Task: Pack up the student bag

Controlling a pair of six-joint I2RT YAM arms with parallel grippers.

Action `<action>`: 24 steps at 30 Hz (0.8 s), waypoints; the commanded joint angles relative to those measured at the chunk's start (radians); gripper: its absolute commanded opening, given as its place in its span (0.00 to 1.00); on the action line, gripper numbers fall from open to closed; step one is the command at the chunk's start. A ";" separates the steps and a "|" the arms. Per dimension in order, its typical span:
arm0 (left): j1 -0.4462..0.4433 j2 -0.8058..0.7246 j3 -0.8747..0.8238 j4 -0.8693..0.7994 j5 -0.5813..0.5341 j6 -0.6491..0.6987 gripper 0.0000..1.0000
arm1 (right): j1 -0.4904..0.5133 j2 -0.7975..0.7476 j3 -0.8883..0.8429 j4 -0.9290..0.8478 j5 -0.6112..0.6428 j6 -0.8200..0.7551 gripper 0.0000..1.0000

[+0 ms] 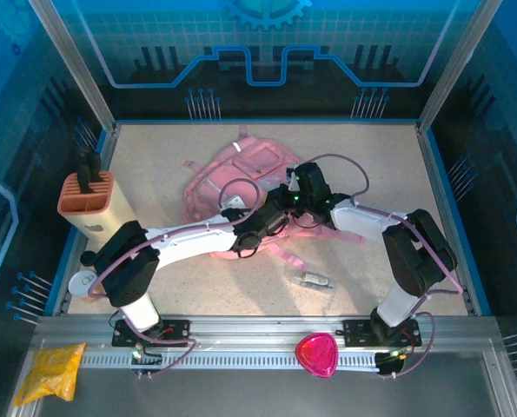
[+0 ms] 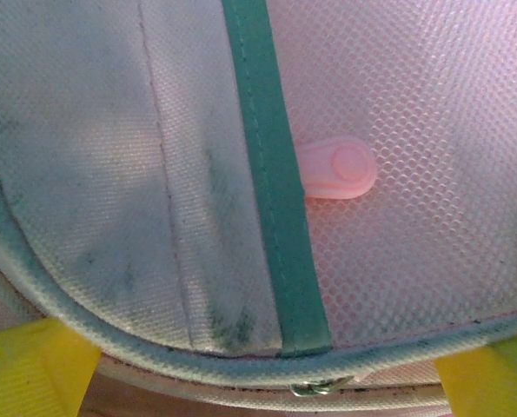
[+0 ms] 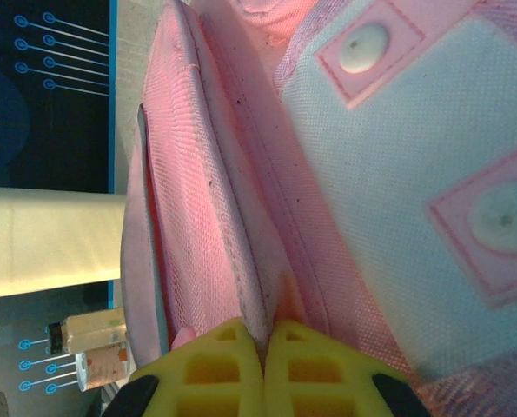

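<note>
The student bag (image 1: 232,169) lies flat in the middle of the surface (image 1: 371,156), a little toward the far side, with its pink straps spread out to the near side. Both arms reach in over it and meet above its near right part.

The left hand (image 2: 262,369) is just over the bag. Its two yellow fingers (image 2: 28,369) stand wide apart, one at each side, and they close on nothing. Between them runs the grey piped edge of a pocket. Behind this edge I see a green strip (image 2: 271,174), pink mesh and a small pink zip tab (image 2: 341,169).

The right hand (image 3: 265,339) has its fingers pressed together, and a thin fold of the bag's pink fabric is pinched between them.

At the left side of the surface stands an orange holder (image 1: 89,201) with dark handles in it. Near the front, apart from the bag, lies a small pale object (image 1: 314,280); perhaps it is a clip, I cannot tell. On the near rail rests a bright pink rounded thing (image 1: 316,354), and in the near left corner lies a yellow pouch (image 1: 49,372).
</note>
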 commanded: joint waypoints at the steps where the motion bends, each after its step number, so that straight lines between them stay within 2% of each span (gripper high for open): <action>1: 0.028 0.025 0.036 -0.036 -0.047 -0.019 0.93 | 0.007 -0.032 0.020 0.100 -0.049 0.012 0.00; 4: 0.028 0.017 0.039 -0.105 -0.073 -0.037 0.83 | 0.002 -0.034 0.023 0.094 -0.044 0.002 0.00; 7: 0.028 -0.011 0.012 -0.148 -0.085 -0.051 0.68 | -0.003 -0.029 0.024 0.089 -0.042 -0.003 0.00; 18: 0.018 -0.096 -0.051 -0.072 -0.046 0.085 0.36 | -0.004 -0.005 0.034 0.098 -0.050 -0.003 0.00; 22: 0.018 -0.081 -0.031 -0.065 -0.031 0.101 0.35 | -0.004 -0.010 0.032 0.095 -0.042 -0.008 0.00; 24: 0.018 -0.073 -0.028 -0.049 -0.019 0.100 0.40 | -0.004 -0.012 0.029 0.096 -0.044 -0.008 0.00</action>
